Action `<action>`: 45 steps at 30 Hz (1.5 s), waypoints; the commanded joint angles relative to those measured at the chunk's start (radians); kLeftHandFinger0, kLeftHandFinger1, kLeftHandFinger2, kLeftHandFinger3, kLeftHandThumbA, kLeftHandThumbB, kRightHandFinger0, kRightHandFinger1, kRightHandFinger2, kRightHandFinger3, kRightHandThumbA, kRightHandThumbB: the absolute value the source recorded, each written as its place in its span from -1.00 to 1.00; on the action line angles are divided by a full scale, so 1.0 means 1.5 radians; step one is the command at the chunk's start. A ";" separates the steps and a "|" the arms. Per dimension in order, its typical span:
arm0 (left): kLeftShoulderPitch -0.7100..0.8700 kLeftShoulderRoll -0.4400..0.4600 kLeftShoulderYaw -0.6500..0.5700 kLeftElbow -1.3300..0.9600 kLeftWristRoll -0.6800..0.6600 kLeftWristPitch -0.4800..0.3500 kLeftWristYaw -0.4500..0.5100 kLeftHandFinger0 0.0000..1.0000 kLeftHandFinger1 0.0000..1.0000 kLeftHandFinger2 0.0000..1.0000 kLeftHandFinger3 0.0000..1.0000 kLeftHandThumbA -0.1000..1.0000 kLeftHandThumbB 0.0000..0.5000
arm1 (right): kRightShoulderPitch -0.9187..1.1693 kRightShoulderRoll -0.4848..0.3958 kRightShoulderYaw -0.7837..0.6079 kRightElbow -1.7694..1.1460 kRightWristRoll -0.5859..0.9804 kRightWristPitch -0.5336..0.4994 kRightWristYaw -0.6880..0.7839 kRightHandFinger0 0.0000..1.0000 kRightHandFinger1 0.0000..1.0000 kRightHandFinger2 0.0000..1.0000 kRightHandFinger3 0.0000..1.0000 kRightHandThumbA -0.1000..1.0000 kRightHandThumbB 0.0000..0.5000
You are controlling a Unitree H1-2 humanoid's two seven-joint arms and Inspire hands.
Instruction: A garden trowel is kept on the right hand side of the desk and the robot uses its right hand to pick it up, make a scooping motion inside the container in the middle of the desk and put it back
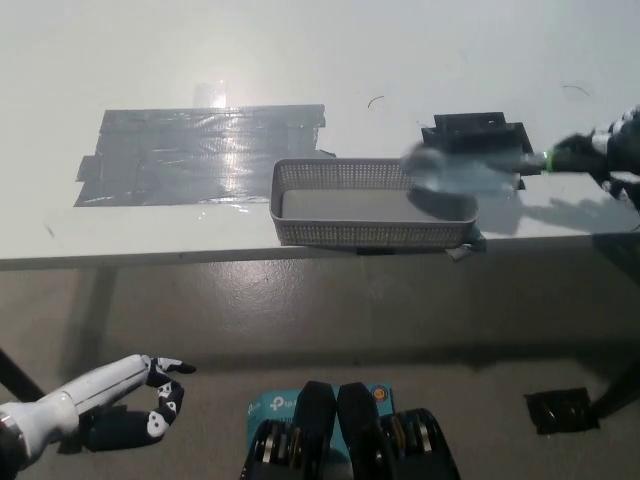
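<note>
The black right hand (612,150), at the frame's right edge, grips the trowel (455,170) by its handle. The blurred blade sits over the right end of the basket (340,232) at centre. The scoop should probably dip the tip and sweep left, clear of the mesh walls, so the basket isn't nudged off the worktop (300,50). The white left hand (110,415) hangs empty, loosely open, lower left.

Single head view, steeply down, desk (300,60) edge nearest
</note>
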 commanded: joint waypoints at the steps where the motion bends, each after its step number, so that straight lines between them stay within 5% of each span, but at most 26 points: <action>1: -0.020 0.009 0.013 -0.019 0.015 0.009 -0.022 1.00 0.82 0.94 1.00 1.00 0.06 | -0.069 -0.063 0.051 -0.017 -0.012 -0.014 -0.062 -1.00 -0.98 -0.52 -0.53 -1.00 -0.94; 3: -0.023 0.011 0.011 -0.019 0.014 0.009 -0.023 1.00 0.80 0.92 1.00 1.00 0.04 | -0.081 -0.072 0.071 -0.017 -0.021 -0.014 -0.057 -1.00 -1.00 -0.43 -0.47 -1.00 -0.93; 8: -0.026 0.008 0.011 -0.021 0.026 0.009 -0.029 1.00 0.79 0.89 1.00 1.00 0.10 | -0.105 -0.080 0.110 -0.013 -0.027 -0.014 -0.054 -1.00 -1.00 -0.49 -0.71 -1.00 -1.00; 9: -0.027 0.006 0.011 -0.021 0.028 0.009 -0.031 1.00 0.79 0.89 1.00 1.00 0.12 | -0.106 -0.077 0.107 -0.012 -0.019 -0.014 -0.043 -1.00 -1.00 -0.12 -0.71 -1.00 -1.00; 10: -0.028 0.007 0.009 -0.021 0.027 0.009 -0.031 1.00 0.79 0.87 1.00 1.00 0.07 | -0.109 -0.075 0.111 -0.011 -0.018 -0.014 -0.043 -1.00 -1.00 -0.06 -0.55 -1.00 -0.99; 12: -0.030 0.007 0.004 -0.021 0.028 0.009 -0.030 0.99 0.77 0.85 1.00 1.00 0.07 | -0.119 -0.065 0.107 -0.010 -0.022 -0.014 0.001 -1.00 -1.00 -0.40 -0.29 -1.00 -1.00; 13: -0.030 0.008 0.002 -0.022 0.028 0.009 -0.029 0.97 0.76 0.84 1.00 1.00 0.07 | -0.120 -0.059 0.098 -0.010 -0.015 -0.014 0.014 -1.00 -1.00 -0.88 -0.42 -1.00 -1.00; 14: -0.030 0.009 0.000 -0.022 0.028 0.009 -0.027 0.96 0.76 0.84 1.00 1.00 0.07 | -0.120 -0.048 0.085 -0.010 -0.004 -0.014 0.033 -1.00 -1.00 -0.98 -0.49 -1.00 -1.00; 16: -0.029 0.008 0.001 -0.023 0.025 0.009 -0.028 0.97 0.76 0.84 1.00 1.00 0.05 | -0.121 -0.038 0.072 -0.006 0.001 -0.014 0.062 -1.00 -1.00 -0.55 -0.67 -1.00 -1.00; 17: -0.028 0.011 -0.001 -0.023 0.025 0.009 -0.027 1.00 0.78 0.84 1.00 1.00 0.11 | -0.134 -0.022 0.060 -0.009 -0.004 -0.010 0.107 -1.00 -0.96 -0.35 -0.45 -1.00 -1.00; 19: -0.032 0.012 -0.005 -0.018 0.024 0.009 -0.025 1.00 0.78 0.86 1.00 1.00 0.17 | -0.148 -0.005 0.049 -0.018 -0.009 0.010 0.150 -1.00 -1.00 -0.28 -0.40 -1.00 -1.00; 21: -0.035 0.011 -0.006 -0.015 0.026 0.009 -0.029 1.00 0.79 0.90 1.00 1.00 0.18 | -0.163 0.010 0.043 -0.017 -0.013 0.000 0.165 -1.00 -1.00 -0.02 -0.65 -1.00 -1.00; 23: -0.036 0.009 -0.007 -0.016 0.028 0.009 -0.031 0.99 0.77 0.88 1.00 1.00 0.19 | -0.172 0.029 0.037 -0.021 -0.019 -0.006 0.172 -1.00 -1.00 -0.18 -0.92 -1.00 -0.92; 24: -0.036 0.009 -0.009 -0.016 0.024 0.009 -0.027 0.98 0.77 0.88 1.00 1.00 0.19 | -0.180 0.041 0.037 -0.029 -0.022 0.006 0.200 -1.00 -1.00 -0.16 -0.87 -1.00 -0.99; 25: -0.037 0.011 -0.012 -0.015 0.023 0.009 -0.026 0.98 0.77 0.87 1.00 1.00 0.22 | -0.181 0.046 0.034 -0.039 -0.021 0.025 0.231 -0.97 -0.83 0.09 -0.57 -1.00 -1.00; 28: -0.041 0.013 -0.016 -0.014 0.024 0.009 -0.026 0.99 0.77 0.86 1.00 1.00 0.23 | -0.188 0.061 0.028 -0.039 -0.023 0.033 0.266 -1.00 -1.00 -0.66 -0.39 -1.00 -1.00; 31: -0.045 0.017 -0.024 -0.013 0.020 0.009 -0.023 0.96 0.75 0.84 1.00 1.00 0.25 | -0.193 0.073 0.024 -0.032 -0.039 0.034 0.282 -1.00 -1.00 -0.96 -0.44 -1.00 -1.00; 34: -0.050 0.009 -0.019 -0.016 0.032 0.009 -0.034 0.98 0.78 0.85 1.00 1.00 0.24 | -0.199 0.085 0.019 -0.031 -0.054 0.052 0.313 -1.00 -1.00 -0.90 -0.60 -1.00 -1.00; 37: -0.058 0.003 -0.019 -0.016 0.035 0.009 -0.044 1.00 0.78 0.84 1.00 1.00 0.14 | -0.199 0.092 0.017 -0.039 -0.069 0.068 0.346 -1.00 -0.89 -0.64 -0.51 -1.00 -1.00; 39: -0.063 0.001 -0.020 -0.016 0.038 0.009 -0.048 1.00 0.78 0.84 1.00 1.00 0.09 | -0.198 0.094 0.015 -0.040 -0.069 0.066 0.360 -1.00 -0.89 -0.54 -0.73 -1.00 -1.00; 40: -0.065 0.002 -0.016 -0.016 0.035 0.009 -0.053 0.99 0.78 0.86 1.00 1.00 0.07 | -0.192 0.097 0.021 -0.046 -0.092 0.061 0.351 -1.00 -0.87 -0.48 -0.47 -0.93 -1.00; 44: -0.076 0.004 -0.014 -0.014 0.040 0.009 -0.063 0.96 0.77 0.85 1.00 1.00 0.16 | -0.182 0.102 0.015 -0.054 -0.103 0.088 0.388 -1.00 -1.00 -0.46 -0.15 -1.00 -1.00; 45: -0.074 0.005 -0.017 -0.011 0.043 0.009 -0.056 0.99 0.77 0.81 1.00 1.00 0.23 | -0.178 0.104 0.019 -0.057 -0.098 0.091 0.411 -1.00 -0.90 -0.33 0.14 -1.00 -0.99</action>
